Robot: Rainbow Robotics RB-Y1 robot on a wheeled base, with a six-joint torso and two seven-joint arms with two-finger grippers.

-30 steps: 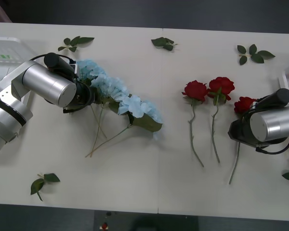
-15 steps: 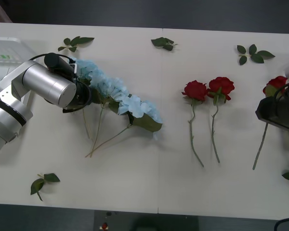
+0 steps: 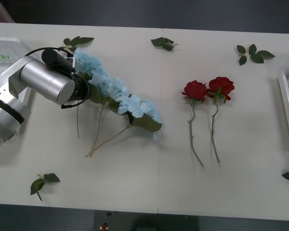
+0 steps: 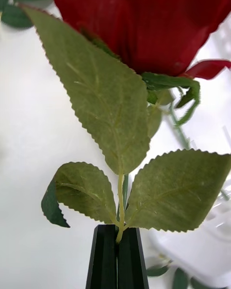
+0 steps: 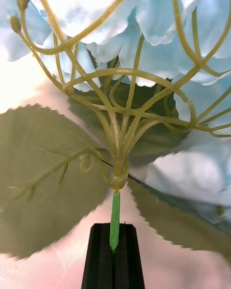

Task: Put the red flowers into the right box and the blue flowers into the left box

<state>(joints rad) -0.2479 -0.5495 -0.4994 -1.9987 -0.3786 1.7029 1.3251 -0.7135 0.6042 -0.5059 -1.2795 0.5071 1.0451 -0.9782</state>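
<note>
White table: right box at edge; left gripper pinches blue stem, right gripper rose stem

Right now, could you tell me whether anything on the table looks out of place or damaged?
Nothing looks damaged. Loose leaf sprigs lie scattered along the table edges, detached from any stem. The two red roses lie neatly side by side.

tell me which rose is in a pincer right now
The rose clamped by its stem in the right pincer, beside the right box. The other two roses lie loose on the table, side by side.
</note>
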